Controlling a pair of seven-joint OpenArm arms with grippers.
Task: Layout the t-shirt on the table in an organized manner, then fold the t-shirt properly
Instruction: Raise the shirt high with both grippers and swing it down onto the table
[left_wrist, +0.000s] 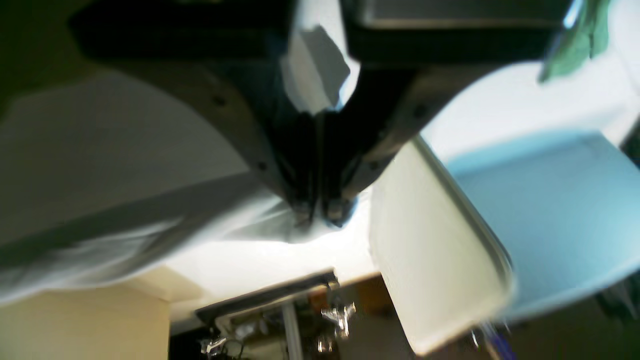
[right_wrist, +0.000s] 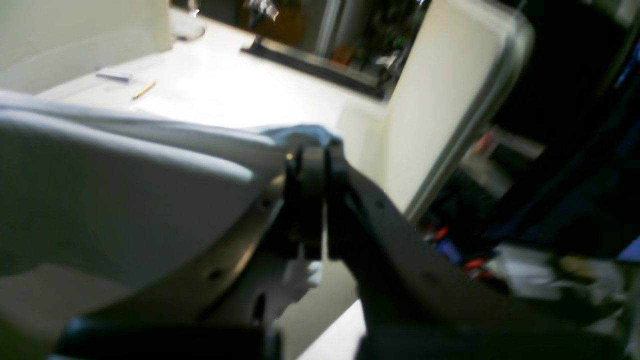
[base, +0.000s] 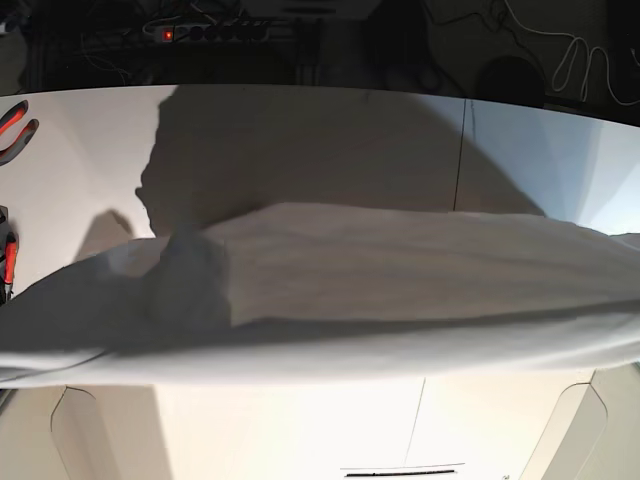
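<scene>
White t-shirt lifted above the worktop, stretched from 9 to 3 o'clock, left fingers closed on its edge, right fingers closed on its other edge

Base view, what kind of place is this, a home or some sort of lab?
Probably a lab or workshop bench. A power strip and loose cables lie behind the wide white table, red-handled pliers sit at its edge, and the t-shirt hangs stretched above it.

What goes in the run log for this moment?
left gripper: shut on t-shirt | right gripper: shut on t-shirt | t-shirt: lifted, stretched above table | fold: not yet done
</scene>
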